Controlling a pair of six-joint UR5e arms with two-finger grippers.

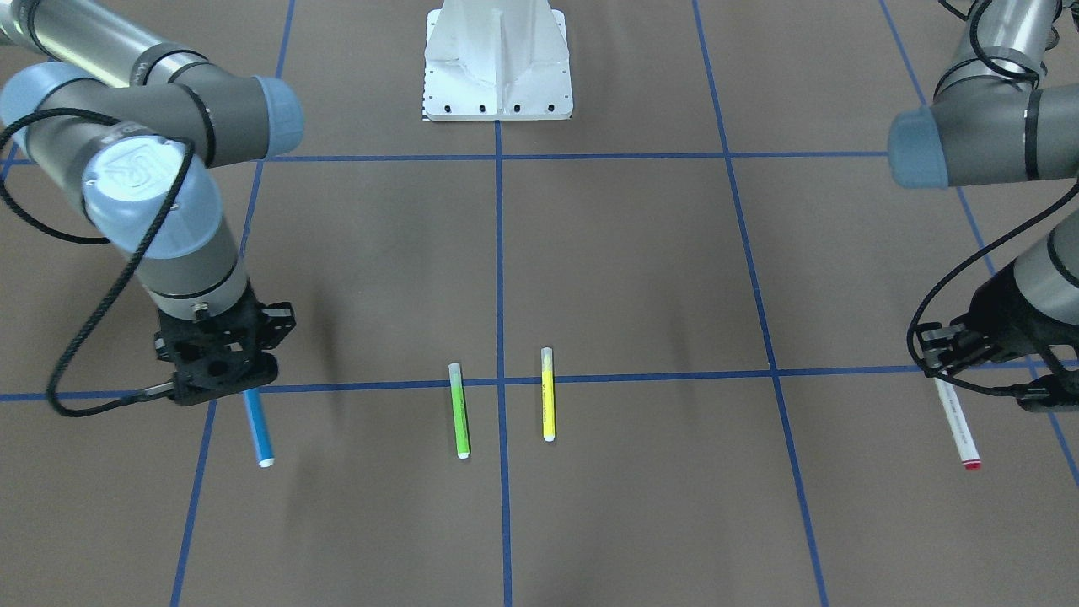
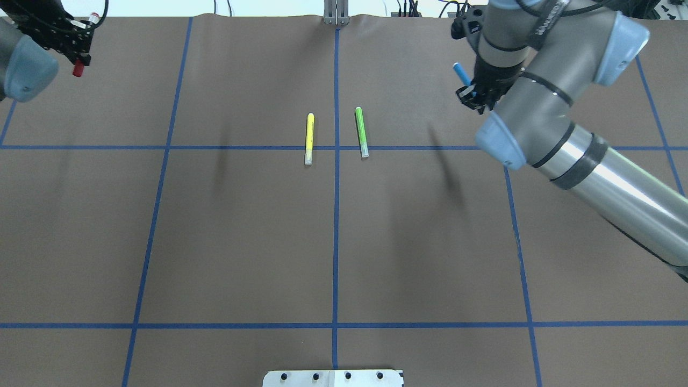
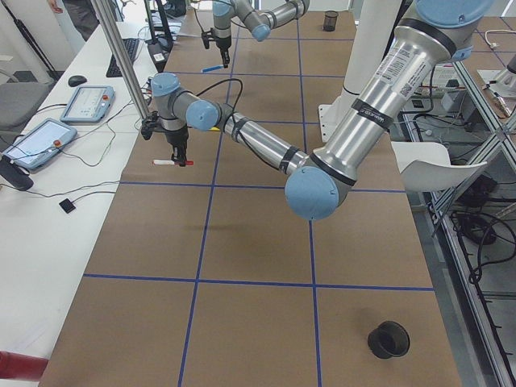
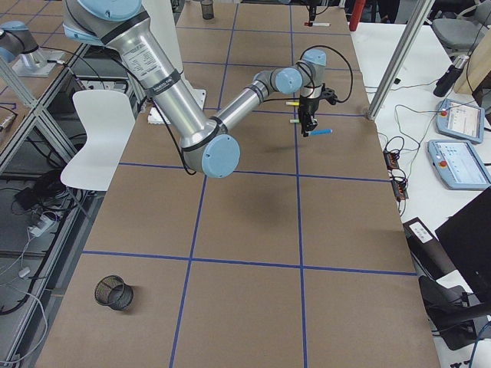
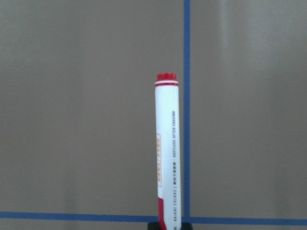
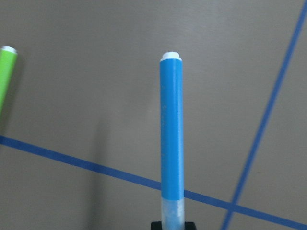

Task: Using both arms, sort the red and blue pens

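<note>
Overhead exterior view: a brown counter (image 2: 242, 231) crossed by blue tape lines (image 2: 336, 242), with work at its far edge.
Left end effector (image 2: 80, 45): pinching the red pen (image 5: 168, 153) near its red cap.
Red pen: held level by the counter's far left corner, its white barrel and small red end pointing toward the far edge.
Right end effector (image 1: 240, 386): pinching the blue pen (image 1: 259, 430) at its translucent cap end.
Blue pen: held level, clear of the counter, near the far edge on the right side, its white-tipped end pointing toward that edge.
Green marker (image 1: 459, 410): lying flat mid-counter, across a crosswise tape line.
Yellow marker (image 1: 547, 394): lying flat, parallel to the green one and apart from it, with a lengthwise tape line between them.
Robot base (image 1: 497, 63): a white plate at the middle of the near edge.
</note>
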